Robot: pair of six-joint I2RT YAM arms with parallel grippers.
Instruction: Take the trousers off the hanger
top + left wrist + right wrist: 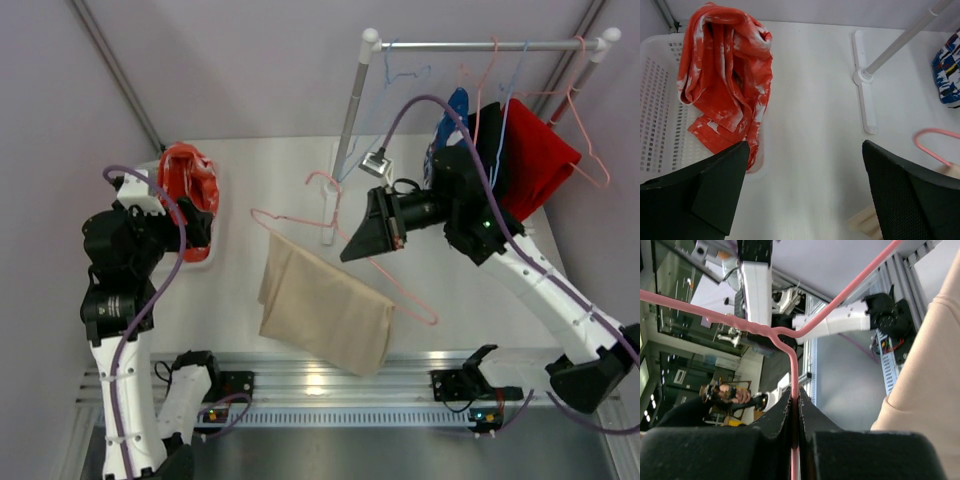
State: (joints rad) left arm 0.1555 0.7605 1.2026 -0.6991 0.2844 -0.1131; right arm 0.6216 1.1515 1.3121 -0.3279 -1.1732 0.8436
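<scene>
My right gripper point(352, 250) is shut on a pink hanger point(330, 215) and holds it above the table; the wire runs between the jaws in the right wrist view point(794, 385). Beige trousers point(325, 305) hang folded over the hanger's bar and also show at the right edge of the right wrist view point(930, 375). My left gripper point(200, 228) is open and empty beside the white basket point(660, 100), which holds orange-red trousers with white marks point(725, 75). Blue patterned point(450, 120), black point(492, 140) and red trousers point(540, 155) hang on the rack.
The rack's rail point(480, 44) stands at the back right on a white post point(350, 120) with a foot point(863, 85). An empty blue hanger hangs on it. An aluminium rail point(330, 385) runs along the near edge.
</scene>
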